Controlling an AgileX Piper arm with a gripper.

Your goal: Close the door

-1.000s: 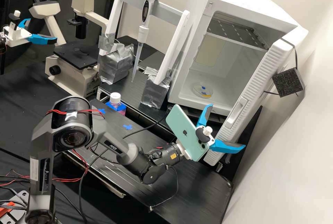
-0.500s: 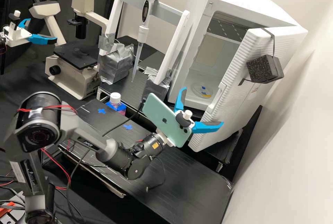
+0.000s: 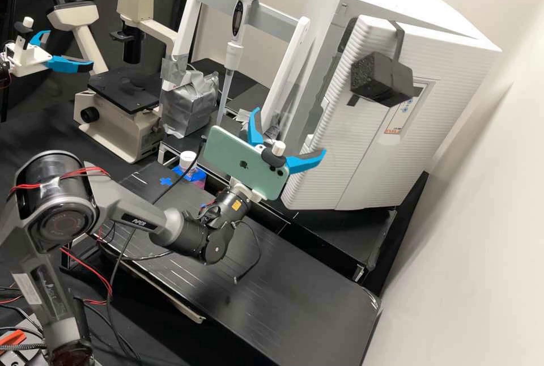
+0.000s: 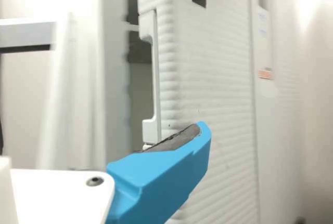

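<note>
In the high view my gripper (image 3: 290, 131) stands open and empty, its right-hand finger in front of the lower free edge of the white door (image 3: 368, 156). Whether they touch I cannot tell. The door belongs to the white cabinet (image 3: 391, 0) and is partly open, with a narrow gap along its handle side. In the wrist view a blue finger of the gripper (image 4: 161, 177) overlaps the ribbed door (image 4: 213, 99), below the pale handle (image 4: 155, 73). A dark slot shows between door and cabinet frame (image 4: 114, 89).
A black foam block (image 3: 382, 80) is strapped to the door. Left of the cabinet stand a white rack (image 3: 286, 77) with a pipette (image 3: 233, 51), a microscope (image 3: 122, 122) and a white-capped bottle (image 3: 188, 159). A phone (image 3: 243, 162) rides on the wrist.
The door has swung from wide open to a narrow gap, hiding the cabinet's inside. My gripper has moved left and up in the high view, staying open.
</note>
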